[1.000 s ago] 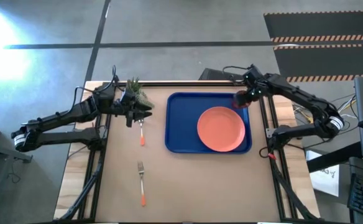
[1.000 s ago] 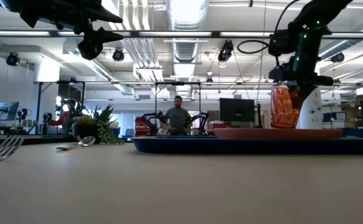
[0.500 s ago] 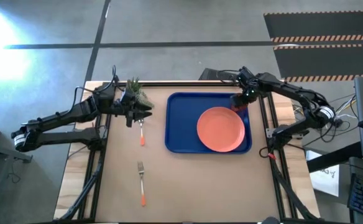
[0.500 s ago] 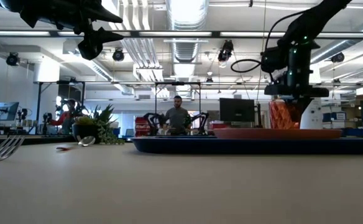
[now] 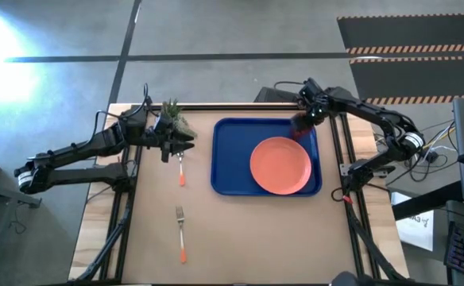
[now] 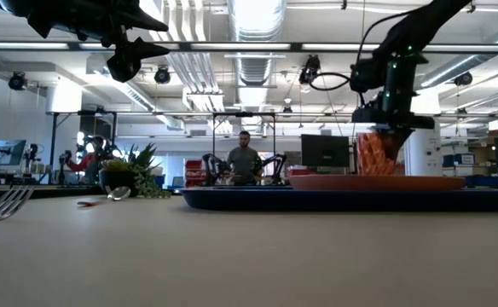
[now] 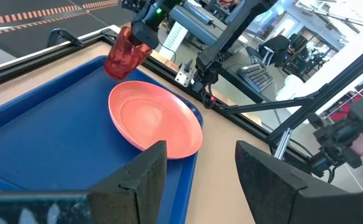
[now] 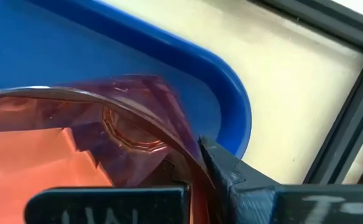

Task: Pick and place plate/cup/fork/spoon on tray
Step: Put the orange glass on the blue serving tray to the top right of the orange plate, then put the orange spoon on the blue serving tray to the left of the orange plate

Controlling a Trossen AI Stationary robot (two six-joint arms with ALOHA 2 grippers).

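The salmon-pink plate (image 5: pixel 280 165) lies in the blue tray (image 5: pixel 230 163), toward its right side. My right gripper (image 5: pixel 304 120) is shut on the dark red cup (image 5: pixel 299 127), which hangs tilted over the tray's far right corner, just behind the plate (image 7: pixel 153 118). Left of the tray, the spoon (image 5: pixel 181 168) and the fork (image 5: pixel 181 234) lie flat on the table. My left gripper (image 5: pixel 168 144) hovers open above the spoon's head, next to the potted plant. My right gripper holds the cup by its rim (image 8: pixel 191 149), with the wall between the two fingers: one finger (image 8: pixel 228 174) outside, the other seemingly inside. It comes from above, slanting down. The cup (image 7: pixel 124 53) hangs tilted below the gripper; whether its base touches the tray I cannot tell.
A small green potted plant (image 5: pixel 174 119) stands at the table's far edge, beside my left gripper. Bare tray floor (image 5: pixel 232 151) lies left of the plate. Black frame rails run along the table's edges. People sit in the room beyond the table.
My right gripper has carried the cup toward the table's left, from over the tray's right rim to above its far right corner, sinking a little. The cup has stayed in the hold.
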